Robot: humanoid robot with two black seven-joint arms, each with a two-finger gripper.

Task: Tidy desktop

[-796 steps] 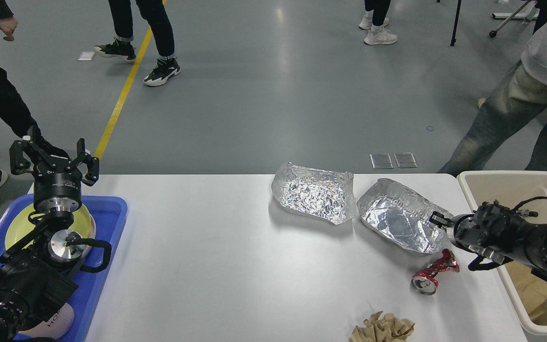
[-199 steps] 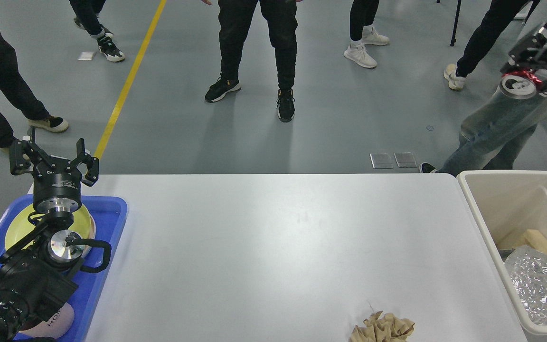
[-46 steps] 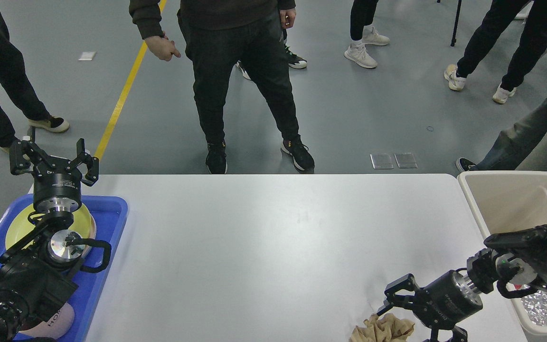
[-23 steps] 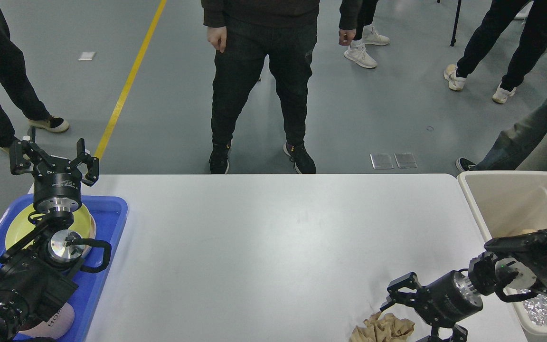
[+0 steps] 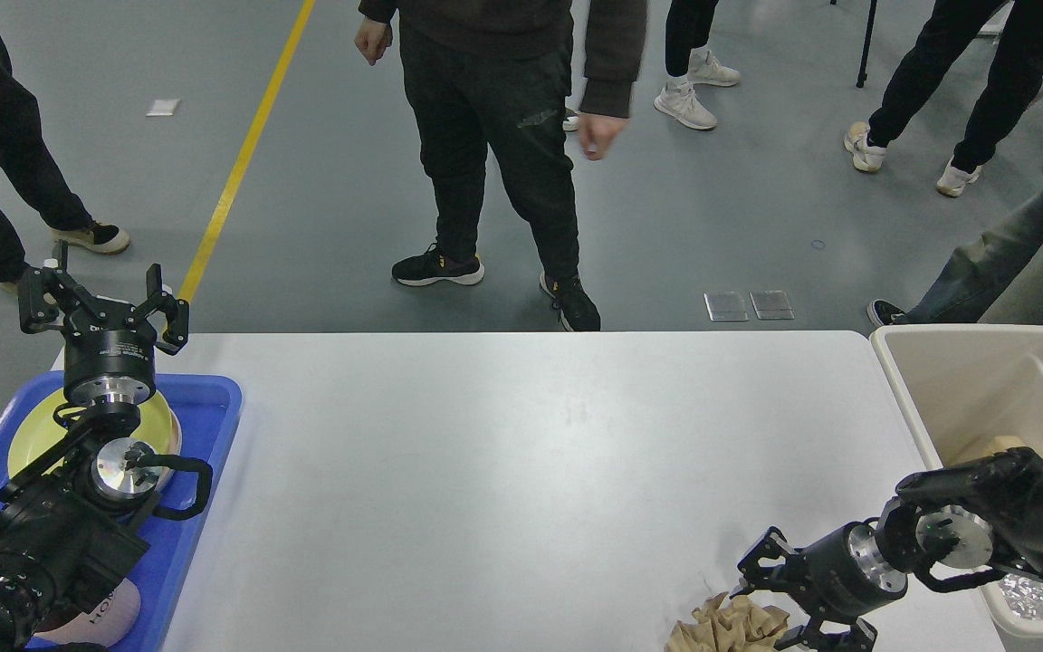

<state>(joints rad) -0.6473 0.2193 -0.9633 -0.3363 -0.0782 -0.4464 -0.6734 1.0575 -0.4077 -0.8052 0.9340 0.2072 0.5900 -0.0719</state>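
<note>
Here the desktop fills the middle, between a blue tray and a beige bin. Crumpled paper lies at its near edge. The right gripper, fingers spread, touches it. The left gripper gapes above the tray.

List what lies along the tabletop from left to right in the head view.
blue tray → left pincer → bare desktop → crumpled brown paper → right pincer → beige bin
</note>
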